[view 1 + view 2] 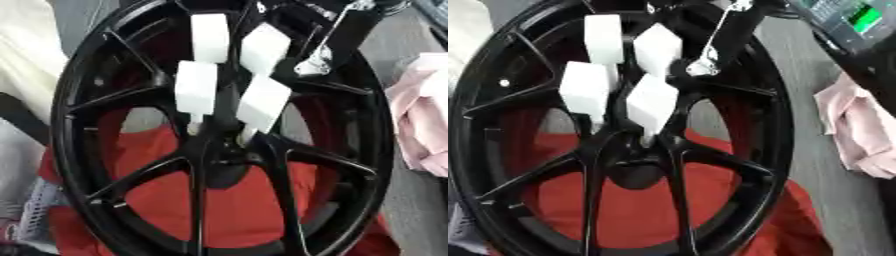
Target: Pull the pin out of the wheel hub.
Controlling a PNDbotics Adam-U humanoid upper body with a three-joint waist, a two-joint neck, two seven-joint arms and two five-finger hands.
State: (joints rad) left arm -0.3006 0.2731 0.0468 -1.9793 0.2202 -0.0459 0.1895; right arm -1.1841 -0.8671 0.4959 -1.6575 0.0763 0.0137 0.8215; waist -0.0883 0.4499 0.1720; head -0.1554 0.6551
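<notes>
A black spoked wheel (83, 107) fills both views, lying over a red cloth. Its hub (220, 150) sits just below the middle. My right hand (262, 50) comes down from the upper right on a black arm with a silver joint (703, 65). Separate white blocks (651, 102) stand at the top of the hub and cover it. I cannot make out the pin itself; the spot where the hand meets the hub is dark and hidden. My left hand shows in neither view.
The red cloth (236, 210) lies under the wheel. A pink cloth (859, 130) is bunched to the right on a grey surface. A dark device with a green screen (859, 17) sits top right. Pale fabric (26, 45) lies at the left.
</notes>
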